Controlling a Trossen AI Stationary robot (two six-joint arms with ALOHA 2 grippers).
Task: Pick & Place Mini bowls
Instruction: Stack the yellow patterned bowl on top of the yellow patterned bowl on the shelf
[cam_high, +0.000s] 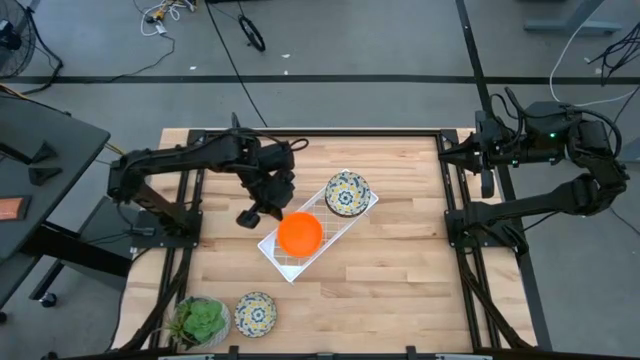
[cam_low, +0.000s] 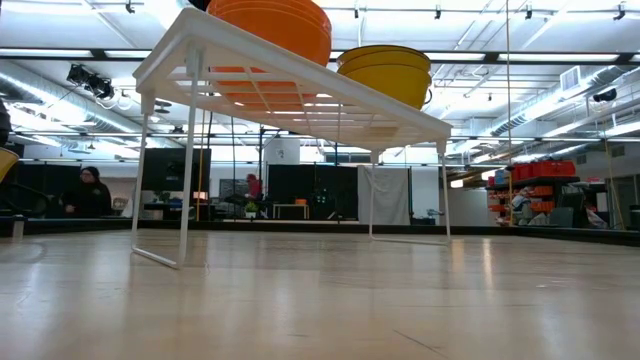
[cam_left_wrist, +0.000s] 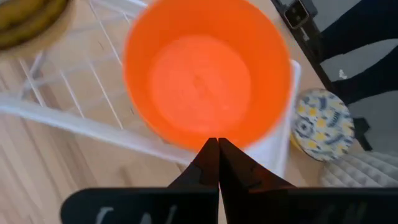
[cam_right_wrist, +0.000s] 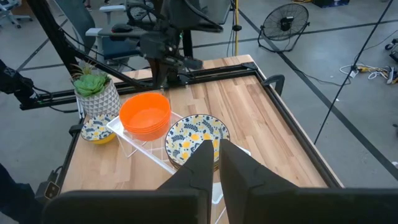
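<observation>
An orange mini bowl (cam_high: 299, 233) sits upright on the near-left end of a white wire rack (cam_high: 285, 256). A blue-and-yellow floral mini bowl (cam_high: 347, 192) sits on the rack's far-right end. A second floral bowl (cam_high: 255, 313) rests on the table near the front edge. My left gripper (cam_left_wrist: 217, 142) is shut with nothing between its fingers. It slants down at the orange bowl's left rim (cam_left_wrist: 186, 144). My right gripper (cam_right_wrist: 217, 146) hangs high over the table's far right edge, with a narrow gap between its fingers, holding nothing. My left gripper's shut fingertips (cam_left_wrist: 211, 149) stand right at the orange bowl's rim, coming slantwise from above and from the table's left. I cannot tell whether they touch the rim. The bowl sits level on the rack.
A potted green plant (cam_high: 203, 320) stands at the near left corner beside the floral bowl on the table. The rack stands on thin legs (cam_low: 185, 220) above the wood. Bare tabletop (cam_high: 400, 280) lies to the rack's right and near side.
</observation>
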